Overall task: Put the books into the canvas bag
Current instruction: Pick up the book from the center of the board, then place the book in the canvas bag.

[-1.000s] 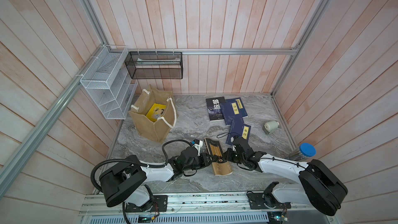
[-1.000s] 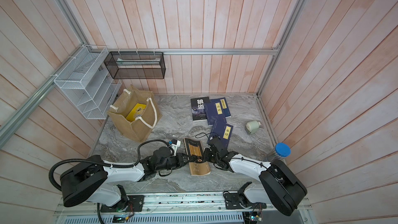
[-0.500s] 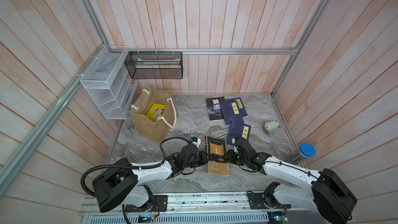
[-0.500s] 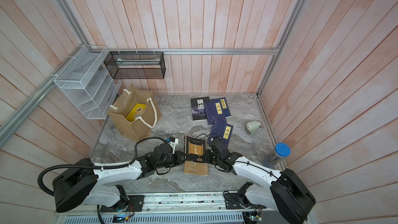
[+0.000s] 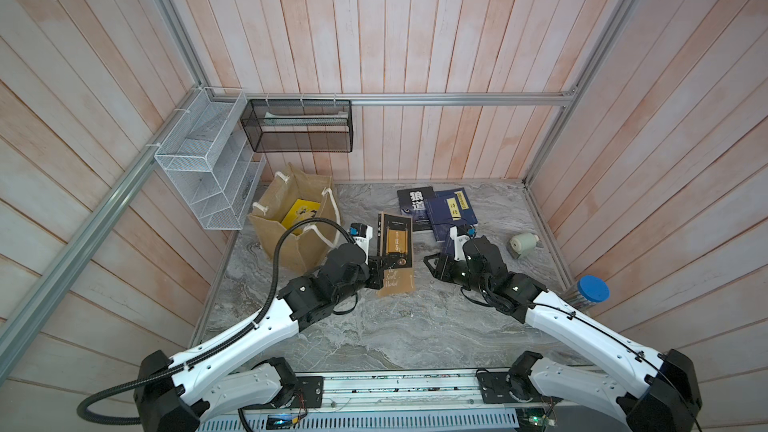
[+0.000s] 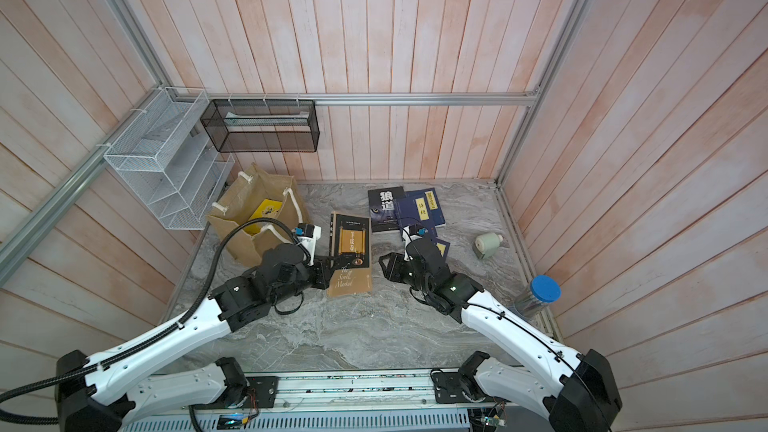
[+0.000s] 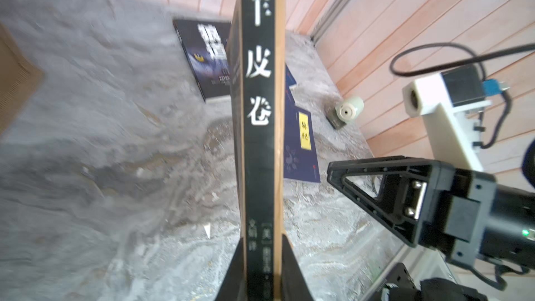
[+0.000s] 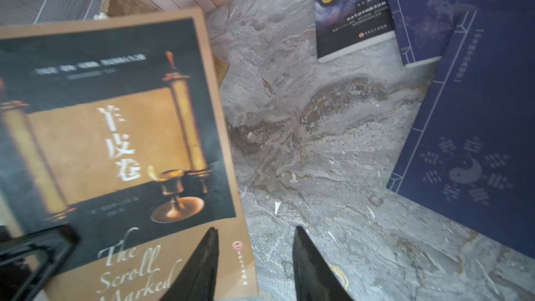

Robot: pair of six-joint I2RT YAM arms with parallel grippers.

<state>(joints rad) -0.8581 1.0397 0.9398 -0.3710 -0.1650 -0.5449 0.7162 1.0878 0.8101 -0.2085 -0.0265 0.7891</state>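
My left gripper point(image 5: 376, 273) point(image 7: 262, 256) is shut on the spine edge of the brown-and-black book point(image 5: 395, 249) point(image 6: 351, 249) point(image 7: 262, 97), which it holds cover-up over the marble table, right of the canvas bag point(image 5: 270, 228) point(image 6: 239, 205). A yellow book point(image 5: 301, 213) lies inside the bag. My right gripper point(image 5: 430, 263) point(image 6: 384, 268) point(image 8: 256, 228) stands open just right of that book point(image 8: 115, 140), holding nothing. A black book point(image 5: 415, 205) point(image 8: 353, 10) and navy books point(image 5: 451, 209) point(image 8: 477, 140) lie at the back; my right arm partly hides one navy book point(image 6: 442, 248).
A white wire rack point(image 5: 208, 176) and a black mesh basket point(image 5: 297, 126) hang on the back-left walls. A pale green roll-like object point(image 5: 524, 243) lies at the right edge. A blue-lidded jar point(image 5: 592, 290) stands beside my right arm.
My right gripper has let go of the brown-and-black book and risen. The left gripper keeps its grip and has carried the book away from the front edge.
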